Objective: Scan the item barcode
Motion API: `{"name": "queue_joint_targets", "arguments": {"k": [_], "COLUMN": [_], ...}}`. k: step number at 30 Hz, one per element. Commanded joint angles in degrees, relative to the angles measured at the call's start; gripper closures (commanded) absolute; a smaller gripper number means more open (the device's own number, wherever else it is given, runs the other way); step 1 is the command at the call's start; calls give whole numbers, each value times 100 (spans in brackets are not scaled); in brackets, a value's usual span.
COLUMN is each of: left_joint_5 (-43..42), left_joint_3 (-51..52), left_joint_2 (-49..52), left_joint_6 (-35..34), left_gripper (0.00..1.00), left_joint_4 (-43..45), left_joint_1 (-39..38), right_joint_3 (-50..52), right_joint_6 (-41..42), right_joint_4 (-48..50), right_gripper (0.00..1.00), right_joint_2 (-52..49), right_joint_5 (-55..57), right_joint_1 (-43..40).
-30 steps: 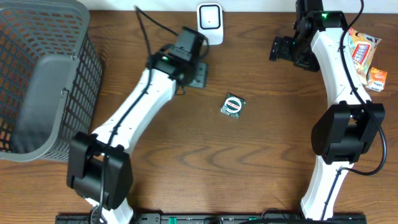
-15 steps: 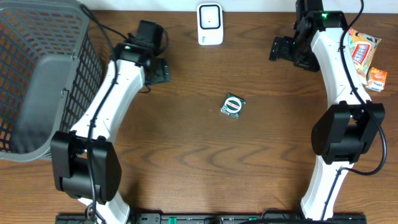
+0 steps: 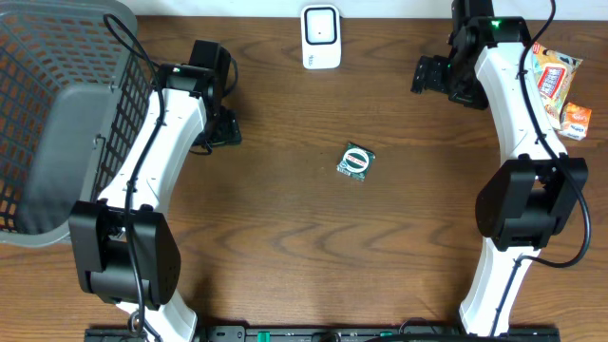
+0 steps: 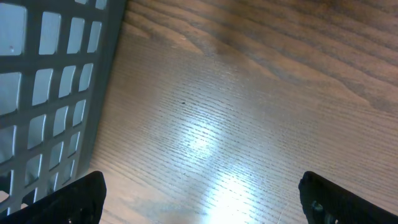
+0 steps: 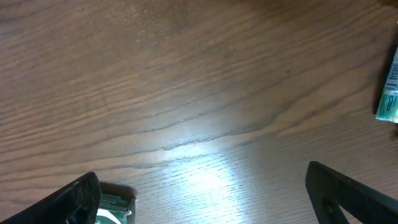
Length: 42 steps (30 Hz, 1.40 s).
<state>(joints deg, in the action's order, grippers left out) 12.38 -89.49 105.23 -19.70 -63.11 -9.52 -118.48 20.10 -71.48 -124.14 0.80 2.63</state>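
While left hand point(image 3: 223, 133) and right hand point(image 3: 427, 74) gape released, the basket point(image 3: 141, 100) seemingly shows just its floor.

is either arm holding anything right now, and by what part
Nothing is held. The left jaws and right jaws both stand open and empty; the green packet lies loose on the table, apart from both.

A grey mesh basket point(image 3: 57, 123) stands just left of the left end effector point(image 3: 223, 130) on the brown wooden counter point(image 3: 285, 247). Well to the right of the right end effector point(image 3: 427, 74) lie a red-orange snack packet point(image 3: 553, 76) and a small orange box point(image 3: 576, 119).
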Motion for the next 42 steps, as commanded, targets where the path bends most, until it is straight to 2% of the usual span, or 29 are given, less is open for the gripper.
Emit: {"name": "queue_joint_targets", "arguments": {"k": [1, 14, 18, 22, 28, 34, 36, 42], "left_joint_5": [72, 72, 72, 72, 72, 72, 72, 72], "left_joint_3": [13, 13, 13, 13, 13, 13, 13, 13], "left_joint_2": [-50, -50, -50, -50, -50, -48, -48, -50], "left_joint_6": [-57, -57, -57, -57, -57, -57, -57, -57], "left_gripper": [2, 2, 2, 2, 2, 2, 2, 2], "left_joint_4": [-48, -48, -48, -48, -48, -48, -48, -48], "left_joint_1": [24, 24, 24, 24, 24, 24, 24, 24], "right_joint_3": [11, 11, 11, 11, 11, 11, 11, 11], "right_joint_6": [-63, 153, 697, 710, 293, 297, 44, -2098], "right_joint_4": [-7, 774, 728, 562, 498, 529, 411, -35], "right_gripper": [1, 1, 1, 1, 1, 1, 1, 1], "right_joint_2": [-70, -70, -70, -70, -70, -70, -72, -72], "right_joint_5": [-33, -313, -1611, -2693, -2813, -2699, -2688, -2662], "right_joint_1": [9, 9, 9, 28, 164, 197, 245, 651]}}
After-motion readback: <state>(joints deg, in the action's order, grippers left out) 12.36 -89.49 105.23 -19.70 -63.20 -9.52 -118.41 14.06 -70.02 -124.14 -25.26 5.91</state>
